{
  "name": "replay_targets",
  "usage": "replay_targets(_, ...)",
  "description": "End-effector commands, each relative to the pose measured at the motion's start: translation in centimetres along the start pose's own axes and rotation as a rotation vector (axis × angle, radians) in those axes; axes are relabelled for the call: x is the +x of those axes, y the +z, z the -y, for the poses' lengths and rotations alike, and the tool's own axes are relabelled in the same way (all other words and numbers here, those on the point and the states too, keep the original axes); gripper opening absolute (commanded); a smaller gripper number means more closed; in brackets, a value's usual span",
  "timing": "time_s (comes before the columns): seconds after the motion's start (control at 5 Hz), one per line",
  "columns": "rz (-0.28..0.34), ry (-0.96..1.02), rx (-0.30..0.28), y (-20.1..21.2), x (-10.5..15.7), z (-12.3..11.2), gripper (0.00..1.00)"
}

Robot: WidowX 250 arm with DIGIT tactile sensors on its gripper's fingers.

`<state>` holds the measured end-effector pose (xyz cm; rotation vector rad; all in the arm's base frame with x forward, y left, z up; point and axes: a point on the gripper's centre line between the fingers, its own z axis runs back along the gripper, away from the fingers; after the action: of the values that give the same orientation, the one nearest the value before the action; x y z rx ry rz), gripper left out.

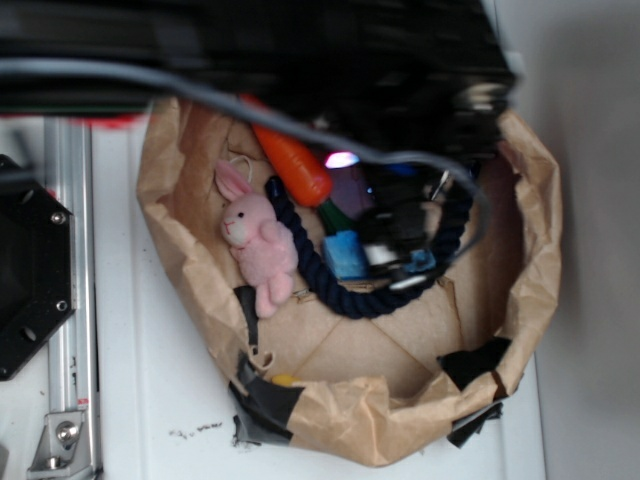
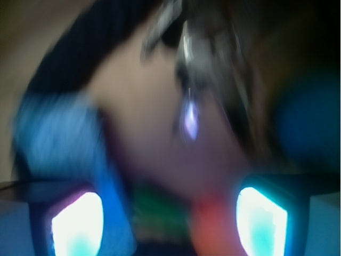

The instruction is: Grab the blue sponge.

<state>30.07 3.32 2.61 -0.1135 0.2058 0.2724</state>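
1. Exterior view: the blue sponge (image 1: 345, 254) sits inside the paper bag (image 1: 180, 230), hemmed in by the navy rope (image 1: 300, 262) and carrot (image 1: 297, 164).
2. The end effector (image 1: 400, 245) is just beside it; can't tell its grip.
3. Wrist view's blurry, with the sponge (image 2: 58, 133) at left.

No legible text, label, brand, number or sign is found in either view. The exterior view shows plain, unprinted surfaces on the paper bag (image 1: 200, 270) and the metal rail (image 1: 70, 300). The wrist view is heavily blurred; nothing there can be read.
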Motion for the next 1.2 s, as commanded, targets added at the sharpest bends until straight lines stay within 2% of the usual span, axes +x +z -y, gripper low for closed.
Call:
replay_targets(0.0, -0.038, -0.162, 0.025, -2.8, 1.3, 5.1, 0.0)
replay_targets(0.2, -0.045, -0.193, 0.025, -1.6, -0.2, 4.9, 0.0)
replay_targets(0.4, 0.002, -0.19, 0.032, -0.1, -2.4, 5.0, 0.0)
replay_targets(0.6, 0.046, -0.185, 0.053, 1.9, -4.4, 4.2, 0.51)
replay_targets(0.8, 0.116, -0.16, 0.07, 3.1, -4.5, 3.5, 1.0)
replay_targets(1.0, 0.124, -0.148, 0.056, 2.6, -3.2, 3.6, 1.0)
